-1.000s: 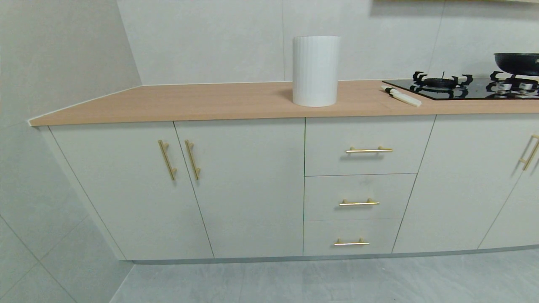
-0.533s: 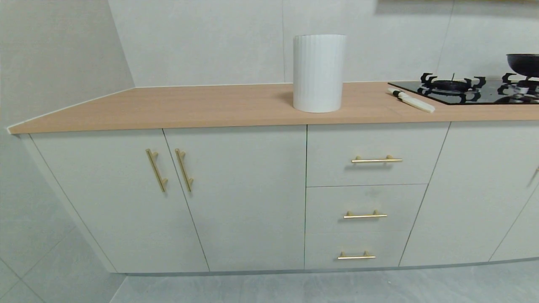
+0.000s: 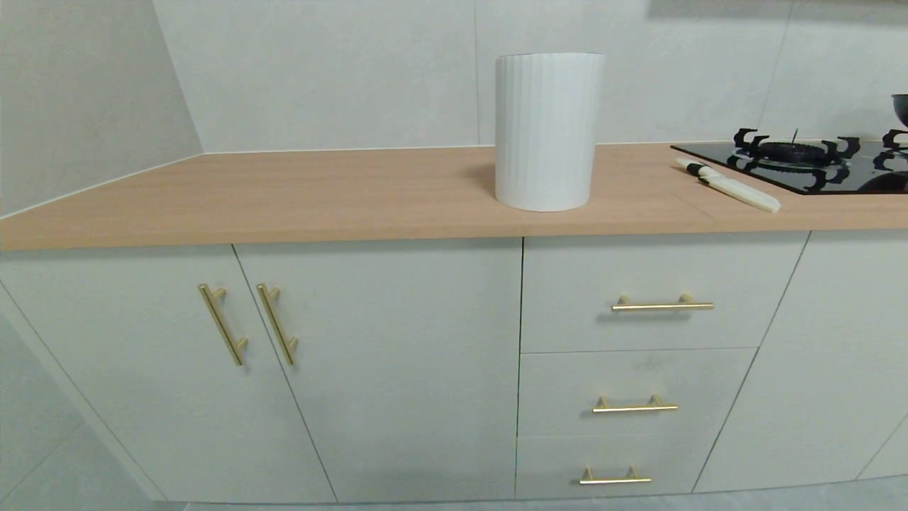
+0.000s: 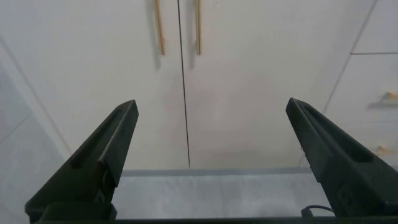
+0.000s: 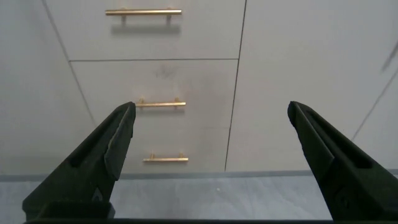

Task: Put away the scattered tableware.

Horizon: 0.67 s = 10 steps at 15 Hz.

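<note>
A tall white ribbed cylindrical holder (image 3: 547, 131) stands upright on the wooden countertop (image 3: 319, 191). To its right a knife with a cream blade cover and a black band (image 3: 728, 185) lies flat near the hob. My left gripper (image 4: 211, 112) is open and points at the double cupboard doors (image 4: 180, 81) low down, holding nothing. My right gripper (image 5: 211, 115) is open too, facing the drawer fronts (image 5: 155, 81), with nothing between its fingers.
A black gas hob (image 3: 809, 160) with pan supports sits at the counter's right end, a dark pan's edge (image 3: 899, 108) beyond it. Below are double doors with gold handles (image 3: 248, 330) and three drawers (image 3: 638, 355). Tiled walls close the back and left.
The whole head view has shifted: the counter, holder and knife appear larger and lower, and the hob has slid toward the right edge, so the camera has come closer.
</note>
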Tool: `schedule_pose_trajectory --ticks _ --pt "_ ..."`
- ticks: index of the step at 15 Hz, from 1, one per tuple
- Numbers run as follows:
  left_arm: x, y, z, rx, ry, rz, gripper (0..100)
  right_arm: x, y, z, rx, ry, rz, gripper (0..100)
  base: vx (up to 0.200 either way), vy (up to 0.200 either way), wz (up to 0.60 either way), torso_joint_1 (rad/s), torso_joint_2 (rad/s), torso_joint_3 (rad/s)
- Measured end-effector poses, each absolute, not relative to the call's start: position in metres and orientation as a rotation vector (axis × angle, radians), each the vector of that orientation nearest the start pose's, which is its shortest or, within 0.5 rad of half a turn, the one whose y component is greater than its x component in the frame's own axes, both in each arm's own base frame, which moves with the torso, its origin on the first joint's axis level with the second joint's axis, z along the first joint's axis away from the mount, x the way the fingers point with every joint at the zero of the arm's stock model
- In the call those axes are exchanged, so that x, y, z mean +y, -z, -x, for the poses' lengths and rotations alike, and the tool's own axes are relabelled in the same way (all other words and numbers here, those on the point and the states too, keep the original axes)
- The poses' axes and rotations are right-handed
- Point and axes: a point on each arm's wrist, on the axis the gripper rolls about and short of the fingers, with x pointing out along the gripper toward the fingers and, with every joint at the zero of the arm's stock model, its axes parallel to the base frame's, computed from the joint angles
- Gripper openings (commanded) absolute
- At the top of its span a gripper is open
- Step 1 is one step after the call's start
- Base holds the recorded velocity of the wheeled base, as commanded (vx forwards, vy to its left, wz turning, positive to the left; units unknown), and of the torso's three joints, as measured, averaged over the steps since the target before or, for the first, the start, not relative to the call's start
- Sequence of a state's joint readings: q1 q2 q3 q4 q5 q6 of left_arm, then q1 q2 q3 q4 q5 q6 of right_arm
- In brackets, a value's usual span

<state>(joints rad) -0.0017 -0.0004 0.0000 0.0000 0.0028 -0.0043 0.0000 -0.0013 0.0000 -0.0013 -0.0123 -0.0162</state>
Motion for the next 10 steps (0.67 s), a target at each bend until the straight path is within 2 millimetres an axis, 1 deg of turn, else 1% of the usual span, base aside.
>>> schedule_pose_trajectory --ticks 9,10 --pt "0.0001 -0.0755 0.0228 0.000 -0.001 0.004 100 -0.0003 -0.0756 0.0229 -0.002 0.012 0.016 100 0.200 0.000 0.00 0.002 0.00 0.003" --pt "0.0001 -0.0755 0.0228 0.000 -0.001 0.004 100 -0.0003 -0.0756 0.0229 -0.002 0.012 0.016 100 0.000 0.000 0.00 0.000 0.00 0.000"
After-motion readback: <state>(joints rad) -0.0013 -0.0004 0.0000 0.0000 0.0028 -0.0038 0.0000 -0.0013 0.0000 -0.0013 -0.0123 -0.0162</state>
